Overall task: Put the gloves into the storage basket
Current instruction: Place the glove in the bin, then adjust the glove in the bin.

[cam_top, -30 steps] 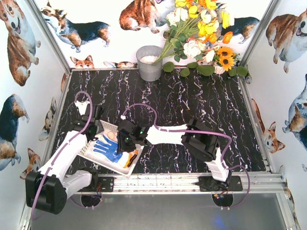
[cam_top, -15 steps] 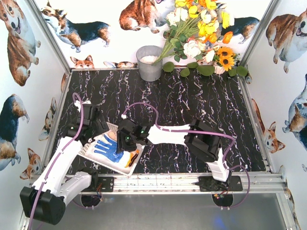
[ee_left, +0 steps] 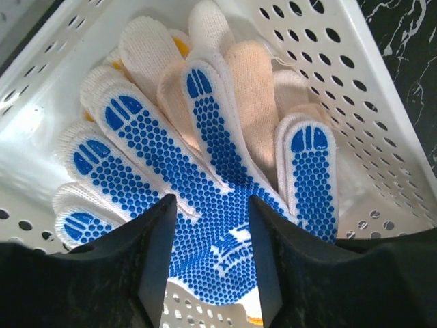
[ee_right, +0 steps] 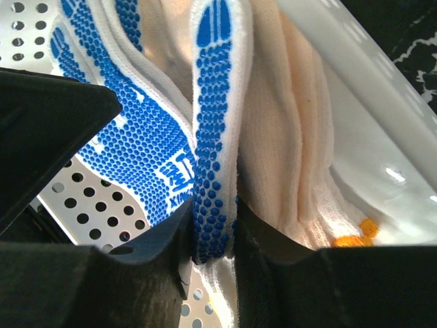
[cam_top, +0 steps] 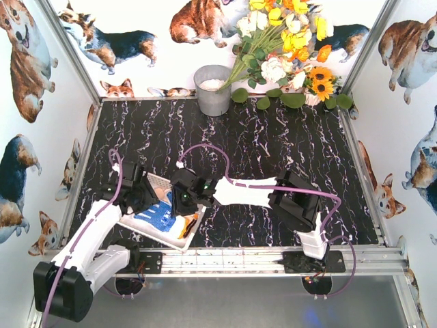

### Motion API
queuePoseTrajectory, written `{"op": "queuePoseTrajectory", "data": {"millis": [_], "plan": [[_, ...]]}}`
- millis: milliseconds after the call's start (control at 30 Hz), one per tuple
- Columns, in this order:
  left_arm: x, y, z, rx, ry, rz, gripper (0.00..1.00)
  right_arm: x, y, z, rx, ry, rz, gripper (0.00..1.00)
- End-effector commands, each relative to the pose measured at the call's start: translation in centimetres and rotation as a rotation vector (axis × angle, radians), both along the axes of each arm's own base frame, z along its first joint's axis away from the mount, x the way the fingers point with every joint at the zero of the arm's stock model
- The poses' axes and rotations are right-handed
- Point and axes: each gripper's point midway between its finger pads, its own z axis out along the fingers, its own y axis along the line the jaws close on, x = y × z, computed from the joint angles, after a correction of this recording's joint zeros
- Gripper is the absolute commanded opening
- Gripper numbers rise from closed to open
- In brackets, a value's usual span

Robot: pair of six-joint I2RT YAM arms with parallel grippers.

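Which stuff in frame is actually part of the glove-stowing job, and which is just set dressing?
Job:
- blue-dotted and plain cream knit gloves, piled together
- white perforated plastic storage basket, holding them
- right end effector, pinching one dotted glove finger
- left end effector, open over the pile

Lying about:
- grey metal bucket, at the back
- bouquet of yellow, white and orange flowers

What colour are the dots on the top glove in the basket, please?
Blue, on the white glove; clearest in the left wrist view.
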Motion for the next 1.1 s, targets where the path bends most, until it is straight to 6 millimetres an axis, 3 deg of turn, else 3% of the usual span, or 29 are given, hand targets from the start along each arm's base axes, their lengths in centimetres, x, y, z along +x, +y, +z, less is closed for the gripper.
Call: {"op": "queuePoseTrajectory", "data": {"millis": [0, 133, 267, 400, 600, 800, 1067], "plan": [[0.8, -0.8, -0.8, -0.053, -0.025, 0.041, 0.38, 0.5, 0.2, 1.8, 0.038, -0.046, -0.017, 0.25], [0.9, 0.0, -1.9, -0.021, -0.037, 0.072, 0.31, 0.5, 0.1, 1.1, 0.028, -0.045, -0.021, 0.15], [2.0, 0.7, -1.7, 0.003, -0.108, 0.109, 0.26, 0.2, 0.5, 0.7, 0.026, -0.041, -0.011, 0.1], [3.2, 0.9, -1.7, 0.011, -0.162, 0.129, 0.25, 0.3, 0.4, 0.1, 0.002, -0.052, -0.007, 0.09], [3.6, 1.2, -3.6, 0.052, -0.12, 0.105, 0.24, 0.2, 0.0, -0.1, -0.025, -0.067, 0.004, 0.14], [4.7, 1.5, -2.7, 0.083, -0.161, 0.081, 0.25, 0.5, -0.4, 2.6, -0.028, -0.12, 0.023, 0.34], [4.6, 2.3, 1.7, 0.123, -0.232, 0.053, 0.48, 0.9, -2.7, 7.4, -0.085, -0.262, 0.054, 0.43]]}}
